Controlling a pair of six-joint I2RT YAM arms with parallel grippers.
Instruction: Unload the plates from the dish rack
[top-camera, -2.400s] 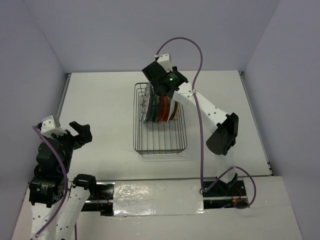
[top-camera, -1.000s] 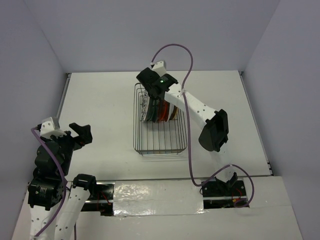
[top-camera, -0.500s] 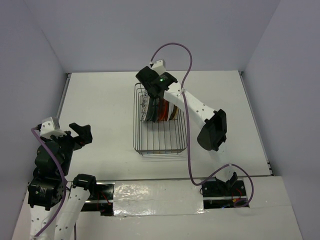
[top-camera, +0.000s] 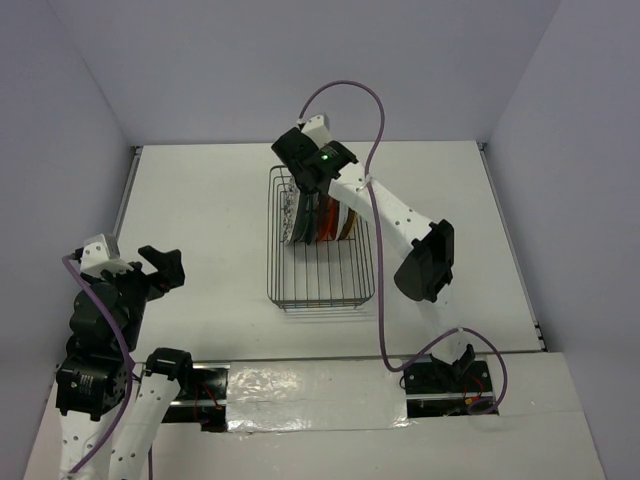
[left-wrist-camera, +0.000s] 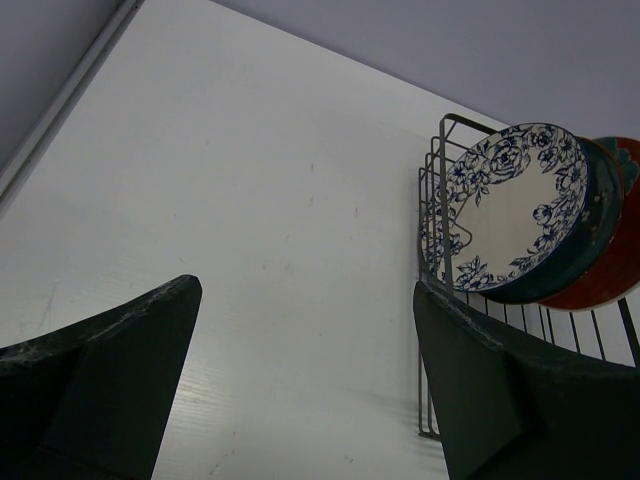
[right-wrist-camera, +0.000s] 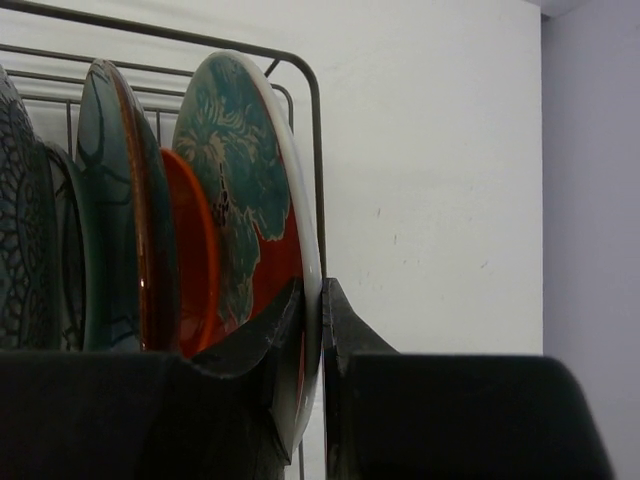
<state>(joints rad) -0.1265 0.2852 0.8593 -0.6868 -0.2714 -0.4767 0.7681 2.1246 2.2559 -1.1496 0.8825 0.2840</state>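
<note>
Top external view: across the white surface (top-camera: 200, 200) only the right arm has moved. Over the last couple of seconds its hand has dipped and turned a little, still over the far end of the dish rack (top-camera: 320, 285). The left arm stays parked near its base, with the left hand (top-camera: 160, 268) spread wide and holding nothing. The plates (top-camera: 320, 215) stand on edge in a row at the rack's far end, and none is out yet. Right wrist view shows what the move achieved: the right hand (right-wrist-camera: 322, 310) is pinched shut on the rim of the red-orange plate with the teal flower (right-wrist-camera: 235, 190), the end one of the row in that view, still seated in the rack. The grasp looks made, so lifting this plate clear is likely the next step.
</note>
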